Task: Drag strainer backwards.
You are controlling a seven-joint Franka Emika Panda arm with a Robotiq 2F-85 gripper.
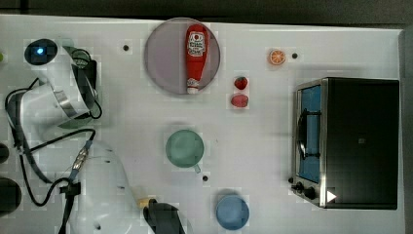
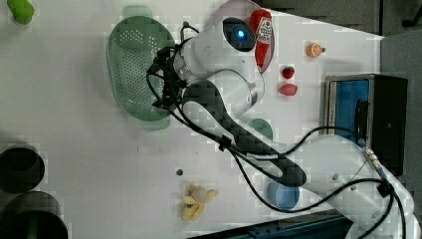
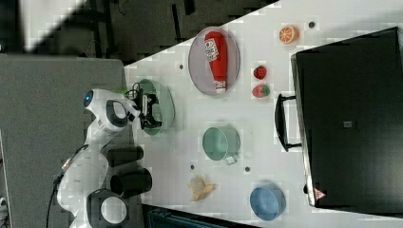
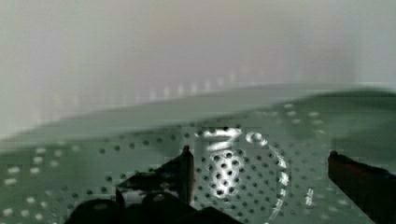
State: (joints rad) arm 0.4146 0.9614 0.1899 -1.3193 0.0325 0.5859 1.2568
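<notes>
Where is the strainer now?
The strainer lies in the left view's upper left part of the white table, under the open gripper, left of the ketchup plate.

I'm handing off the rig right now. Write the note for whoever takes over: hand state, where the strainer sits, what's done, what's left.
Hand: open, holding nothing, fingers poised over the strainer's perforated bowl.
Strainer: pale green, on the white table, near the left view's top edge, partly under the arm's wrist.
Nearby: green cup, ketchup bottle on the grey plate, well apart from the strainer.
Done: approach to the strainer.
Left: engage the bowl or rim, then drag the strainer backwards.
</notes>
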